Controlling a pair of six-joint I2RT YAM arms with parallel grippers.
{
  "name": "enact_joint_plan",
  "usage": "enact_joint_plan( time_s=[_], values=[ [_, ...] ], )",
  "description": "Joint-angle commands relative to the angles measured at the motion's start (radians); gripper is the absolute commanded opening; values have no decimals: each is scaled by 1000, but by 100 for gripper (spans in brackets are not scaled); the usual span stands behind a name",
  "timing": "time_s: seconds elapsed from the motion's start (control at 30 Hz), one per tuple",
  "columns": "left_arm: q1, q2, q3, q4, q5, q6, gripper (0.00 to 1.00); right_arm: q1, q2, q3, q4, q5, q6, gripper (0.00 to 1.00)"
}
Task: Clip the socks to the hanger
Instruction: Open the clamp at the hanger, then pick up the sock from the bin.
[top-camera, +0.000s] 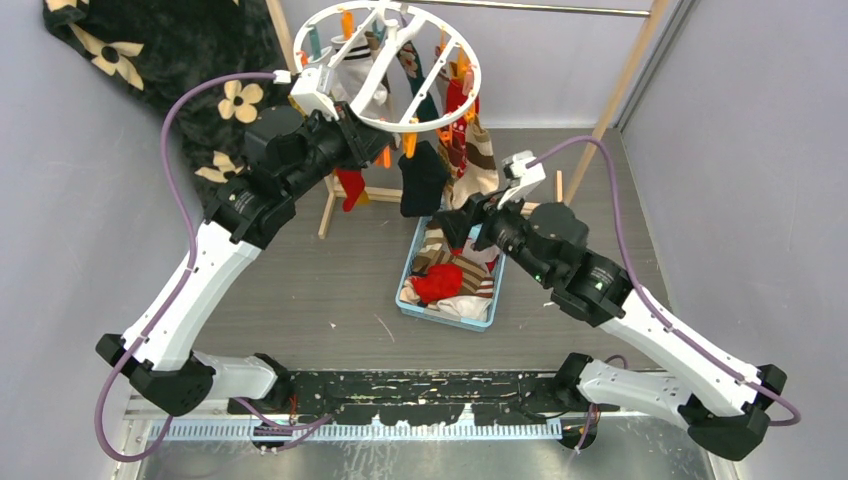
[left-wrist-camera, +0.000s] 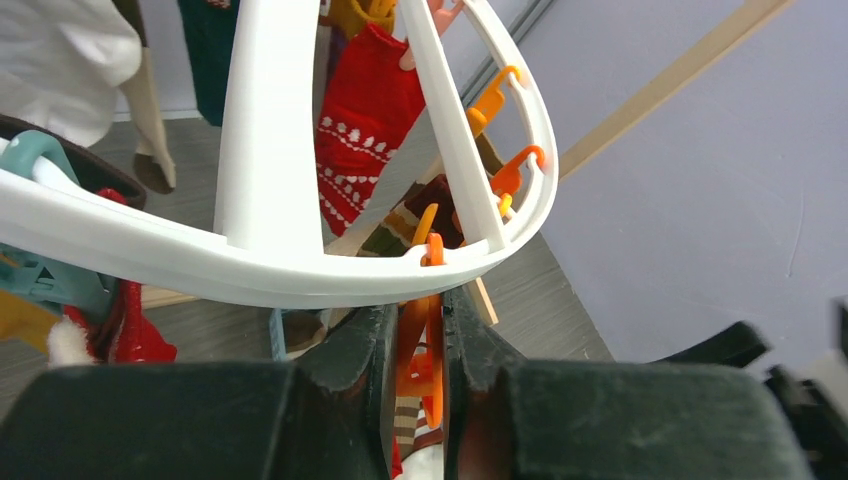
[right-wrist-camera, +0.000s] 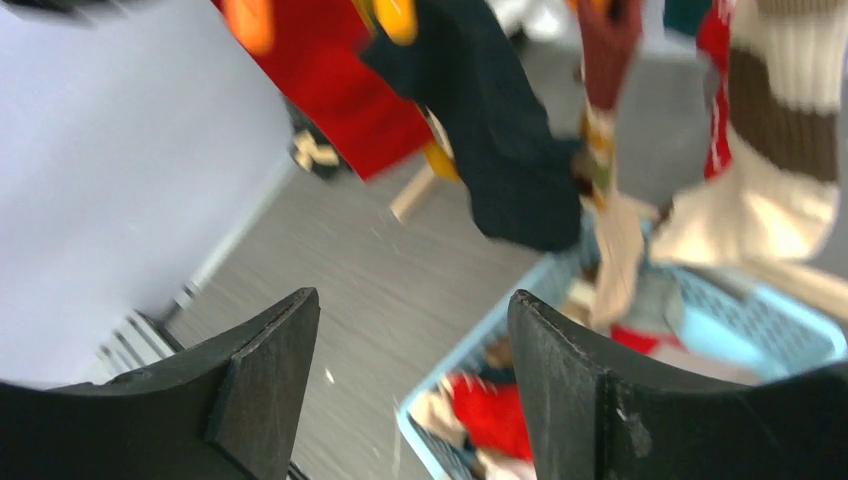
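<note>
The white ring hanger (top-camera: 398, 126) hangs at the back with orange and teal clips and several socks on it: a black sock (top-camera: 422, 180), a red sock (top-camera: 350, 188) and a brown-and-cream striped sock (top-camera: 482, 160). My left gripper (top-camera: 372, 150) is just under the ring's near rim (left-wrist-camera: 250, 270), shut on a dangling orange clip (left-wrist-camera: 432, 345). A red patterned sock (left-wrist-camera: 365, 130) hangs beyond. My right gripper (top-camera: 456, 226) is open and empty (right-wrist-camera: 412, 297) over the basket, below the black sock (right-wrist-camera: 510, 130). More socks (top-camera: 440, 282) lie in the basket.
The light blue basket (top-camera: 446, 318) stands on the floor under the hanger; its rim also shows in the right wrist view (right-wrist-camera: 472, 339). A wooden rack frame (top-camera: 625, 80) carries the hanger. A black flowered blanket (top-camera: 170, 60) hangs at the back left. Grey walls close both sides.
</note>
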Motion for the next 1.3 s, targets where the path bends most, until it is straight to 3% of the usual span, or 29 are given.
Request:
enact_joint_plan(
  time_s=[0.0,0.23,0.53,0.77,0.83,0.93,1.03,1.27],
  values=[
    [5,-32,10,10,-22,-3,12,2,51,-44,-300,56,49,73],
    [5,-31,6,10,-8,-5,12,1,146,-203,-246,-65,80,65],
    [6,-31,10,7,-4,9,13,2,388,-247,-163,-57,161,65],
    [5,-38,-5,22,34,13,13,2,473,-288,-111,-10,276,63],
    [6,-39,-5,23,35,15,13,1,476,-309,-67,-8,294,58],
    [5,-43,-5,22,36,23,13,2,444,-340,11,5,296,39],
    [6,-47,-8,22,34,32,13,1,393,-335,42,14,275,27],
    [5,-54,-17,24,40,34,13,-1,299,-296,13,34,209,22]
  ],
)
